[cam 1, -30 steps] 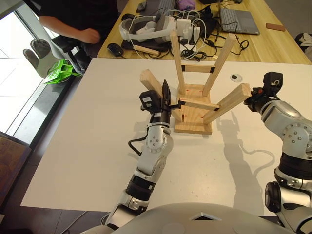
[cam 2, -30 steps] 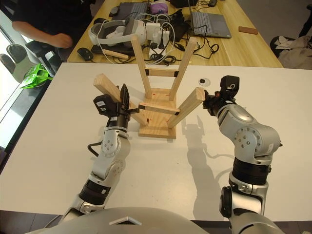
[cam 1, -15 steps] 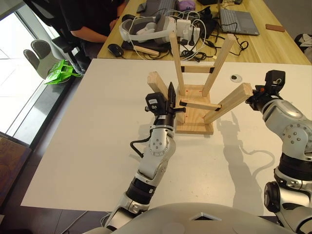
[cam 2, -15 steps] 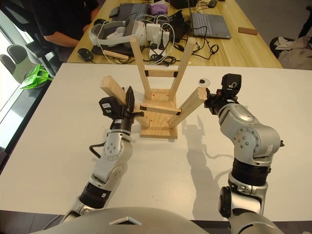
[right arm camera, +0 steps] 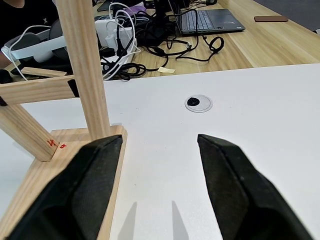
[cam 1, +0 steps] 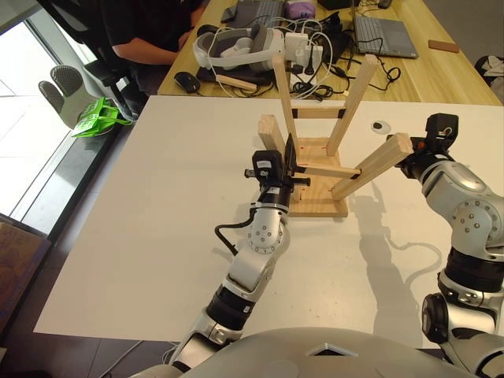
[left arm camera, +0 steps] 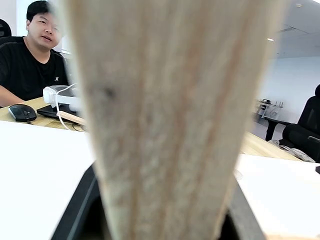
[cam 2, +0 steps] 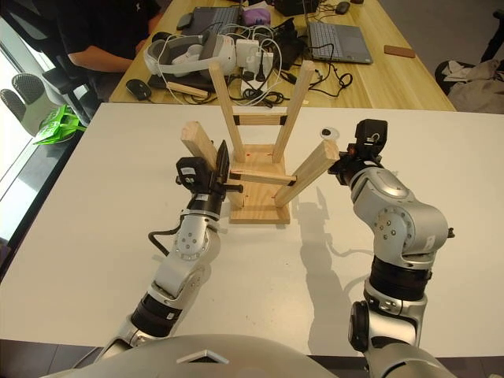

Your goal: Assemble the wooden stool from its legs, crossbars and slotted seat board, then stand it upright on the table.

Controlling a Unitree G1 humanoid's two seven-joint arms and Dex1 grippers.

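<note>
- Step in hand: probably seating the last legs. The stool point(cam 1: 319, 150) is upside down and part-built, close to the far edge of the bench point(cam 1: 157, 197), about mid-way along it.
- Seat board point(cam 1: 316, 207) lies flat on the bench. The two far legs point(cam 1: 284, 87) stand up from it, joined by the far crossbar point(cam 1: 319, 111).
- Left fingers point(cam 1: 290, 153) are clamped on the near-left leg point(cam 1: 272, 130), at the seat board's left side. The leg leans out to the left, and I can't tell if its foot is in the slot.
- Near-right leg point(cam 1: 376, 161) leans out to the right. The near crossbar point(cam 1: 323, 169) runs between the two near legs.
- Right fingers point(right arm camera: 95, 180) are spread wide with nothing between them, just beside the top end of the near-right leg.
- Next move, my guess: tip the near-left leg upright and press it down into the slot while keeping the crossbar engaged. The right fingers need to close on the near-right leg and brace it.
- Flipping the stool upright is not yet done.
</note>
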